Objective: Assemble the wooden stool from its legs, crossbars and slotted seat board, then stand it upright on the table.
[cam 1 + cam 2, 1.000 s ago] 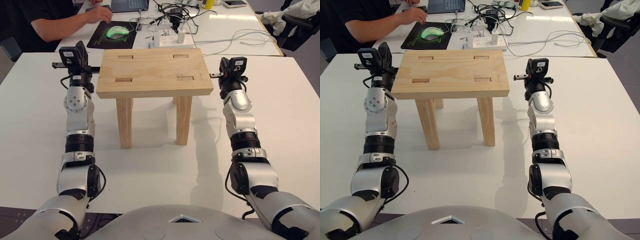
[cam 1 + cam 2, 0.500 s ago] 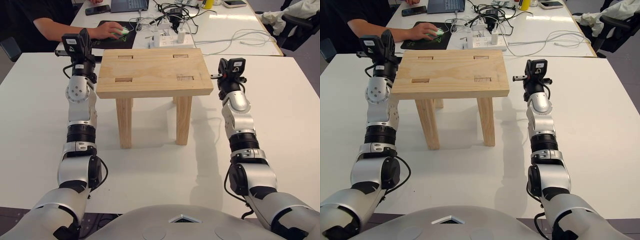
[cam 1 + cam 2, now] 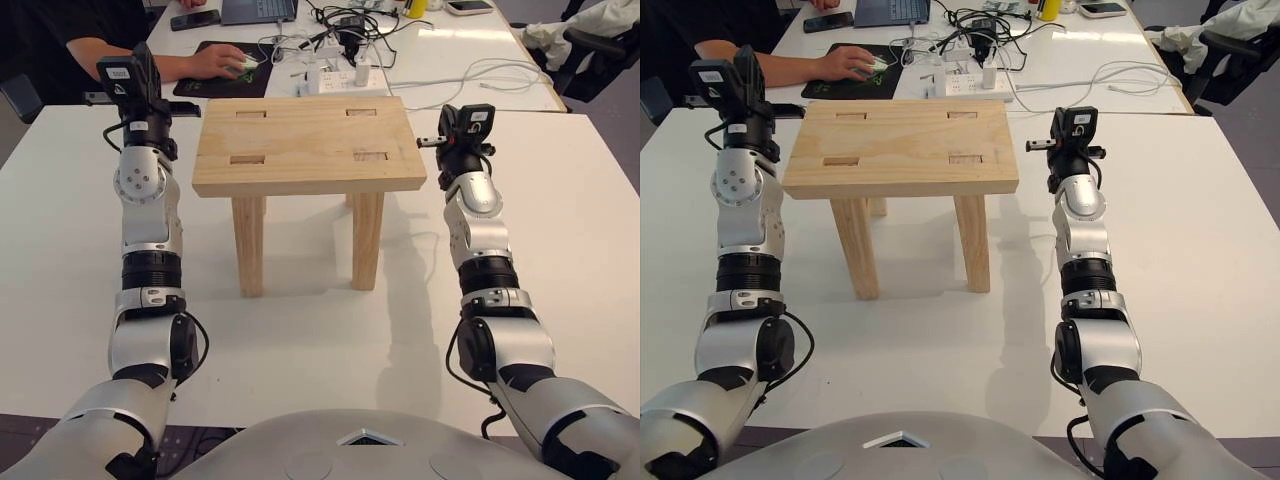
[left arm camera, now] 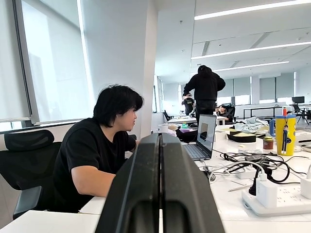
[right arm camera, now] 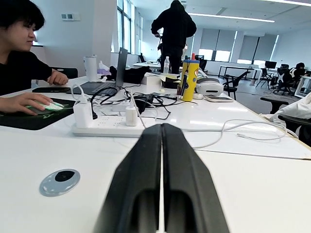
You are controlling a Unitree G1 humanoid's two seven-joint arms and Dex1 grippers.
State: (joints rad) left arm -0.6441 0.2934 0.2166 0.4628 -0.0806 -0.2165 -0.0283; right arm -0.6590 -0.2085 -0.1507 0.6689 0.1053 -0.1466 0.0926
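Assembled wooden stool (image 3: 308,145) upright on white table (image 3: 300,330), left jaws and right jaws clenched empty, flanking its seat

We see the stool (image 3: 308,145) as pale bare wood, matt, with fine grain running along the seat and legs. The table (image 3: 560,260) under it is white, smooth and faintly sheened. At the stool's nine o'clock the left gripper (image 4: 160,138), and at its three o'clock the right gripper (image 5: 162,127), look like matt black plastic. Toward twelve o'clock lie a glossy white plastic power strip (image 5: 109,127) and a black mouse pad (image 3: 200,85), matt and cloth-like.
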